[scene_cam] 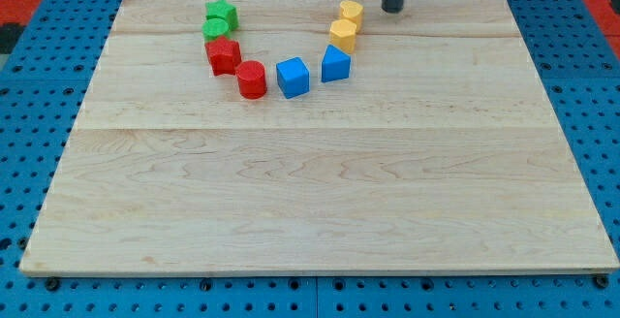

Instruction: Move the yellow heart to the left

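Two yellow blocks sit near the view's top, right of centre. The upper one [351,12] looks like the yellow heart, though its shape is hard to make out. The lower yellow block [343,35] touches it from below. My tip [391,10] stands on the board just to the right of the upper yellow block, with a small gap between them. The rod rises out of the view's top edge.
A blue block with a sloped top [335,63] sits below the yellow pair and a blue cube [293,77] lies left of it. Further left are a red cylinder [252,79], a red star-like block [223,55], a green round block [215,29] and a green star [222,12]. The wooden board [310,182] lies on a blue pegboard.
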Robot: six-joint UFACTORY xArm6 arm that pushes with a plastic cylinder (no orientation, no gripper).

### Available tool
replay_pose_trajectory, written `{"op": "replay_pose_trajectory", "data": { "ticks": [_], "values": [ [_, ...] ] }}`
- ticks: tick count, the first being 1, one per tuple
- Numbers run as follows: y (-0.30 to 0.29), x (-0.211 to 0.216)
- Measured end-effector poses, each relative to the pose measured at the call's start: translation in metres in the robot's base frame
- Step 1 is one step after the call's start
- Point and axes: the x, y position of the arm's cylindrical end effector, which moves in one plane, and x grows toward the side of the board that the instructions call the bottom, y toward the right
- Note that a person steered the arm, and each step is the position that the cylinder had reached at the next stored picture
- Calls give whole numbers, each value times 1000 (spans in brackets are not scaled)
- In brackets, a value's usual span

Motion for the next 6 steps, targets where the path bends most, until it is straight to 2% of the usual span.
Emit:
{"op": "replay_pose_trajectory", "data": {
  "ticks": [1,4,6],
  "values": [
    [-25,10],
    [-52,-7],
    [-12,4]
  ]
}}
